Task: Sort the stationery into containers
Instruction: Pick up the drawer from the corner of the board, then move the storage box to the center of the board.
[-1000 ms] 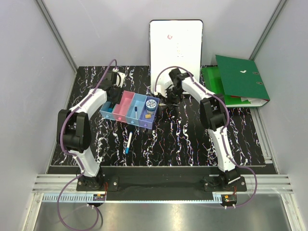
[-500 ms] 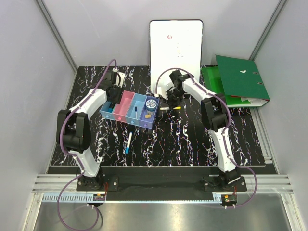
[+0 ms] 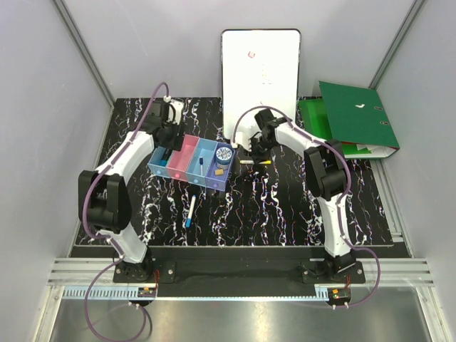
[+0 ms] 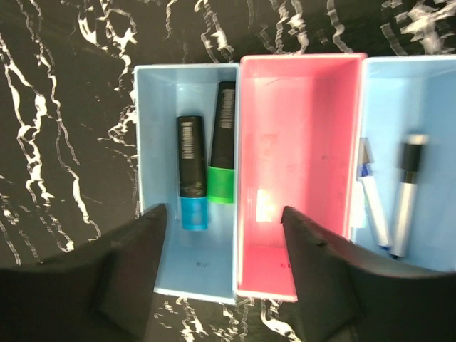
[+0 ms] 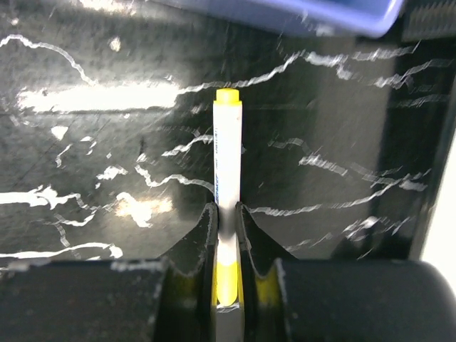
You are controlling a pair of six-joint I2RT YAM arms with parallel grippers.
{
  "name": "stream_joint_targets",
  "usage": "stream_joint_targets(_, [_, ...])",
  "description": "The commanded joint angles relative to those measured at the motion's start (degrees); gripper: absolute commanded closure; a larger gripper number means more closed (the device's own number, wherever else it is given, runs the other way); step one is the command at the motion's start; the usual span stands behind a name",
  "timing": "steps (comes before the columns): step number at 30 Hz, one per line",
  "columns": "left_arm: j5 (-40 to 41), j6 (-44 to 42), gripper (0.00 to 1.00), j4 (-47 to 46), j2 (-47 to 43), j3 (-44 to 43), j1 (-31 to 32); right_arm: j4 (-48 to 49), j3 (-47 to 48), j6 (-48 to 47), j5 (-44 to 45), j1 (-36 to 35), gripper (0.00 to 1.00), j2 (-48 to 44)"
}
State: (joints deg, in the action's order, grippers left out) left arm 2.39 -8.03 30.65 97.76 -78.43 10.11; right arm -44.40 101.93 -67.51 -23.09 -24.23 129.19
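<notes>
Near the counter's far-left corner, the left gripper point(image 4: 224, 214) hangs with fingers spread over the row of bins point(image 4: 299, 128), while by the middle of the far edge the right gripper point(image 5: 226, 211) pinches a yellow-ended white pen point(image 5: 226, 157) just right of the bins.

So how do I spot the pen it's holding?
Find the white board at the back. Just in front, right of the bins, the right end effector pinches a slim white pen. Only it has yellow ends; the loose pen has blue.

Left tool point(image 4: 222, 217) spread wide, right tool point(image 5: 226, 214) clamped
</notes>
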Motion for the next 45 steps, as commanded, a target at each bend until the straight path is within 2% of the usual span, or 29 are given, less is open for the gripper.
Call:
stream_joint_targets(1, [-6.33, 1.18, 0.16, -0.07, -5.37, -1.81, -0.35, -0.08, -5.16, 5.19, 4.54, -0.21, 1.00, -4.63])
stream_joint_targets(3, [-7.31, 1.35, 0.13, 0.02, -6.08, -1.20, -0.35, 0.54, -7.17, 6.41, 5.34, -0.21, 1.00, -6.48])
stream_joint_targets(6, [-9.60, 1.88, 0.01, 0.37, -8.01, -0.32, -0.35, 1.07, -9.37, 8.43, 5.78, -0.20, 1.00, -10.17])
stream_joint_targets(15, [-16.45, 2.50, 0.01, 2.21, -14.42, 1.35, -0.35, 3.26, -15.53, 14.50, 8.50, -0.20, 1.00, -21.60])
stream_joint_targets(19, [-24.70, 1.44, 0.01, 2.04, -18.03, 3.28, -0.27, 5.64, -18.17, 17.84, 10.61, -0.12, 1.00, -28.63])
stream_joint_targets(25, [-35.78, 4.60, 0.04, -0.59, -19.88, 4.52, 0.70, 10.21, -20.54, 22.50, 13.67, -0.82, 1.00, -38.12])
stream_joint_targets(30, [-42.37, 7.86, 0.07, -7.17, -17.34, 2.50, 4.12, 11.79, -22.03, 21.28, 16.06, -3.71, 1.00, -45.76])
stream_joint_targets(33, [-44.92, 13.29, 0.07, -11.73, -14.00, -0.22, 7.46, 11.97, -22.56, 19.78, 18.95, -5.99, 1.00, -48.84])
stream_joint_targets(37, [-48.00, 20.23, 0.09, -18.69, -10.14, -2.95, 10.01, 11.97, -22.74, 19.87, 21.77, -7.84, 1.00, -51.22])
stream_joint_targets(45, [-55.39, 28.50, 0.11, -29.59, -2.40, -6.03, 12.39, 11.97, -23.18, 18.99, 27.30, -11.19, 1.00, -54.21])
